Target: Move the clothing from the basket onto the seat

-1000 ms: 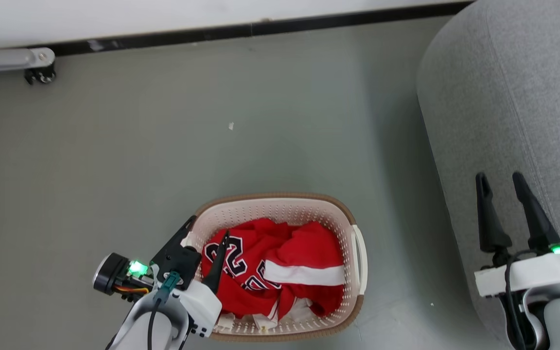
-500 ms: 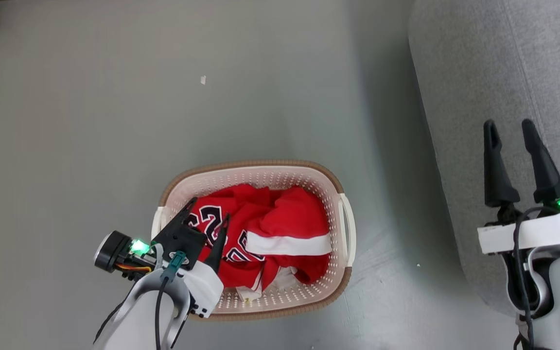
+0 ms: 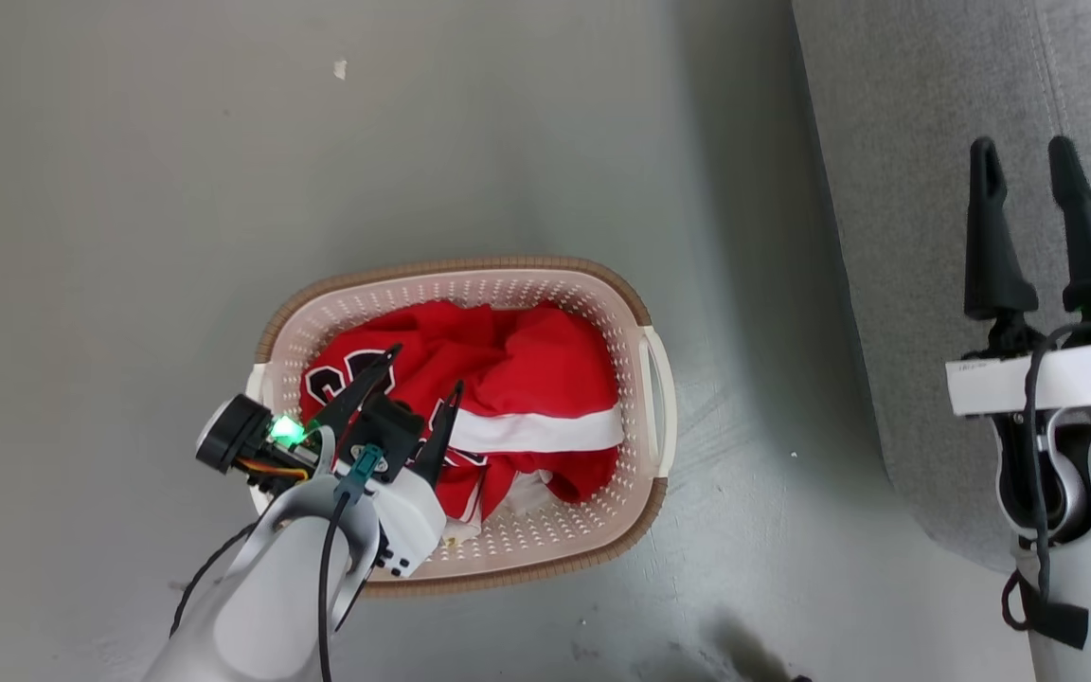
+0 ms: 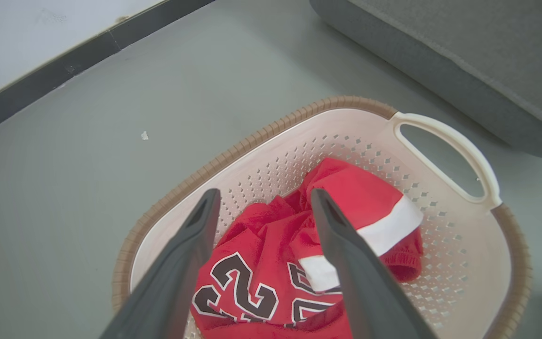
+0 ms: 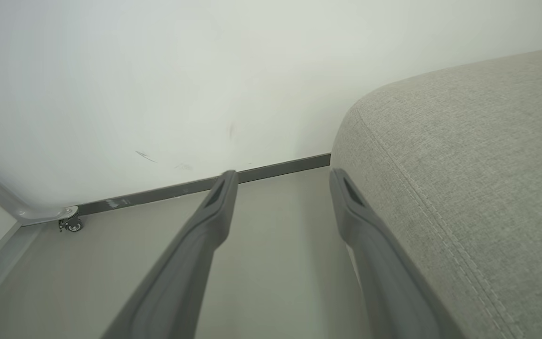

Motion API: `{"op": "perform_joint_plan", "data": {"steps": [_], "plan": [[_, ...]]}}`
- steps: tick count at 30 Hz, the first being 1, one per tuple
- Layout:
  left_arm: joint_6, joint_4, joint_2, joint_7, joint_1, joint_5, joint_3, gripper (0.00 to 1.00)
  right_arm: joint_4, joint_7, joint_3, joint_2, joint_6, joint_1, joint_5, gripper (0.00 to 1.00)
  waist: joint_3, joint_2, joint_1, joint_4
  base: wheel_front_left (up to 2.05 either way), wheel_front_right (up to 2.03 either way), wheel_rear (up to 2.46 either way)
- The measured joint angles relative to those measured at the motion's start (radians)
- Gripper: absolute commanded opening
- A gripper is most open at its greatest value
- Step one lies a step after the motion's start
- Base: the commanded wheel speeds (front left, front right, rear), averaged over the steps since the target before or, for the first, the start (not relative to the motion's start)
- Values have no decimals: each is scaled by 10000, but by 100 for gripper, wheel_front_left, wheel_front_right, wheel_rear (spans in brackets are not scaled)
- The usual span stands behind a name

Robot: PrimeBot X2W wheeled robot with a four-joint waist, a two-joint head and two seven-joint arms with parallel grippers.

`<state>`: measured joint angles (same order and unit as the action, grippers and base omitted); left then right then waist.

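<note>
The cream basket (image 3: 545, 277) (image 4: 440, 127) with a brown rim stands on the grey floor. Crumpled red clothing (image 3: 517, 369) (image 4: 360, 193) with a white stripe and black-and-white numbers fills it. My left gripper (image 3: 424, 367) (image 4: 262, 198) hangs open just above the clothing at the basket's left side, fingers pointing down into it, nothing between them. The grey seat (image 3: 896, 189) (image 5: 478, 155) (image 4: 464, 42) rises on the right. My right gripper (image 3: 1024, 156) (image 5: 282, 176) is open and empty over the seat's edge.
A white wall with a dark skirting strip (image 5: 167, 190) runs behind the floor. A grey metal leg with a small castor (image 5: 71, 223) stands by the wall at the left. A small white scrap (image 3: 340, 68) lies on the floor beyond the basket.
The head camera has tilted down, so the whole scene slid up and left. My left gripper has come in over the clothing from the basket's left rim. Both grippers stay open.
</note>
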<state>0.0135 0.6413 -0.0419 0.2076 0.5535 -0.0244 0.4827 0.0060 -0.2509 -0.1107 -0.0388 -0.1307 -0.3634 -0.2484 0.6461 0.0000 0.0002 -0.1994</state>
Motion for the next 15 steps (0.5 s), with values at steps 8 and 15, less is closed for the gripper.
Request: {"op": "perform_joint_plan", "data": {"steps": [8,15], "plan": [[-134,205,6,2,573,94,295,100,184,0,29,-2,0,-773,-27,100,637,0,0,-254,0,0,0],[-267,522,8,0,614,92,545,100,337,-2,282,-12,0,-1395,-222,100,1120,0,0,-452,0,0,0]]}}
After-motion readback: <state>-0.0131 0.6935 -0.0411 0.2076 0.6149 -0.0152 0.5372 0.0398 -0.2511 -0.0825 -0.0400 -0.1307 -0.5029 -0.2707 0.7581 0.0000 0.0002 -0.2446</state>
